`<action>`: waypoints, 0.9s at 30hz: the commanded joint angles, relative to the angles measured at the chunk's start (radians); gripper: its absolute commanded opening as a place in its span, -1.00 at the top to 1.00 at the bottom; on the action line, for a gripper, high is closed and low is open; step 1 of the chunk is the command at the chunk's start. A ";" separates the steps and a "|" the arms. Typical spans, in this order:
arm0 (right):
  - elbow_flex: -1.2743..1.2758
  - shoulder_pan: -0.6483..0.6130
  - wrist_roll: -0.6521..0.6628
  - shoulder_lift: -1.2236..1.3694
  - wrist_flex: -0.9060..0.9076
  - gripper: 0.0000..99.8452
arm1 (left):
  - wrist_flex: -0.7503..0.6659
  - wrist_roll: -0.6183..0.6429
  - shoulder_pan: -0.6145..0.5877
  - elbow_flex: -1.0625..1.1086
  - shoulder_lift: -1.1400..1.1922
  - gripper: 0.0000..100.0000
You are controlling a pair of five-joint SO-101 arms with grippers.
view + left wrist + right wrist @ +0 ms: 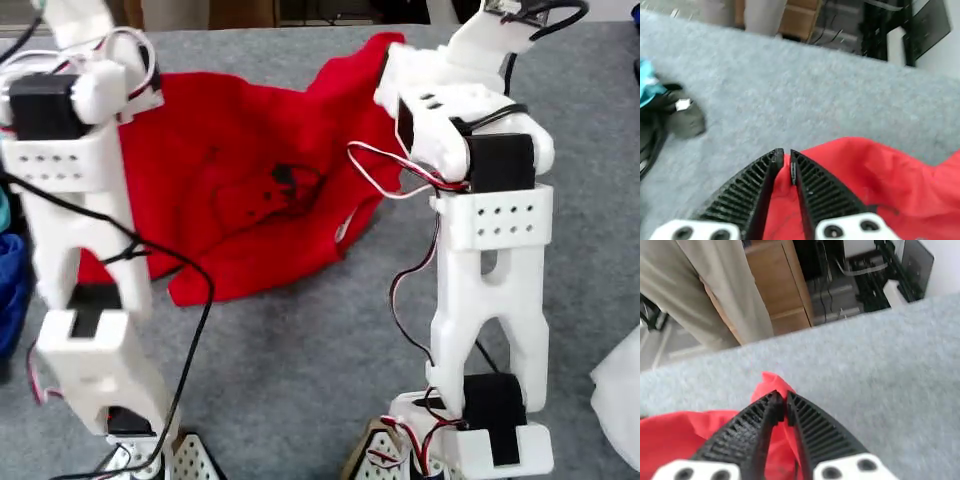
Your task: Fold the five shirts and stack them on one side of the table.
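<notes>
A red shirt lies crumpled across the grey table between the two arms, its far corners raised. My left gripper is shut on the red shirt, pinching a fold of its edge between the black ribbed fingers. My right gripper is shut on another corner of the red shirt, which pokes up just past the fingertips. In the high view the white arms cover both held corners.
Blue and teal cloth lies at the table's left edge, and teal cloth with a black item shows in the left wrist view. A white cloth sits at the right edge. Grey table lies bare in front.
</notes>
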 commanded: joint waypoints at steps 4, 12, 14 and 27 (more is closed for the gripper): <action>-0.239 -0.018 0.014 -0.058 0.261 0.99 | 0.011 -0.026 -0.123 0.365 -0.386 0.96; -0.414 -0.016 0.011 -0.058 0.528 0.99 | 0.011 -0.064 -0.157 0.753 -0.855 0.96; -0.398 -0.007 0.011 -0.064 0.548 0.99 | 0.011 -0.064 -0.157 0.878 -0.963 0.96; -0.478 0.008 0.006 -0.321 0.535 0.99 | 0.009 -0.017 -0.114 0.824 -1.342 0.96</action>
